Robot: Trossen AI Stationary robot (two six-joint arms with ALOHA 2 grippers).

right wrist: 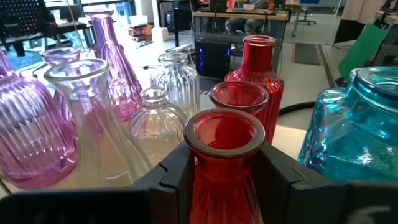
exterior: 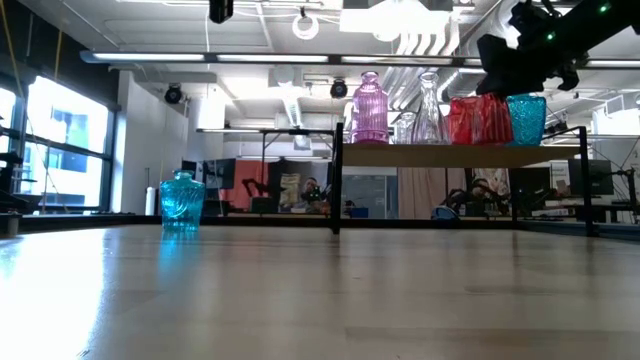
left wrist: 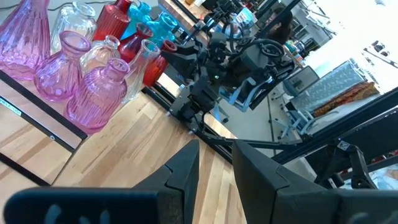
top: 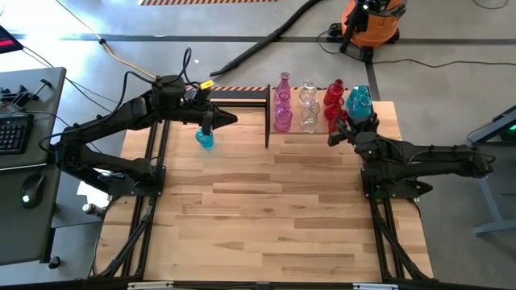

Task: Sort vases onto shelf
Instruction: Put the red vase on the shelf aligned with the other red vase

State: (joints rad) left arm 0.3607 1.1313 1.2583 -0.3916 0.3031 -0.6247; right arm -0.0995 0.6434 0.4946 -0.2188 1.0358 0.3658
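The floor [top: 451, 32] around the counter is grey concrete. An orange vacuum cleaner [top: 369, 18] stands on it with a long black hose [top: 274, 36]. At one side is a grey desk [top: 24, 137] with a keyboard [top: 11, 133]. A big window [exterior: 60, 150] gives daylight, and pipes [exterior: 250, 58] run under the ceiling.

Glossy ribbed glass vases [right wrist: 225, 168]; light-wood shelf [exterior: 450, 155].

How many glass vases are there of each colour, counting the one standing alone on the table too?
Pink glass vases: 3
Clear glass vases: 3
Red glass vases: 3
Teal glass vases: 3
Total: 12
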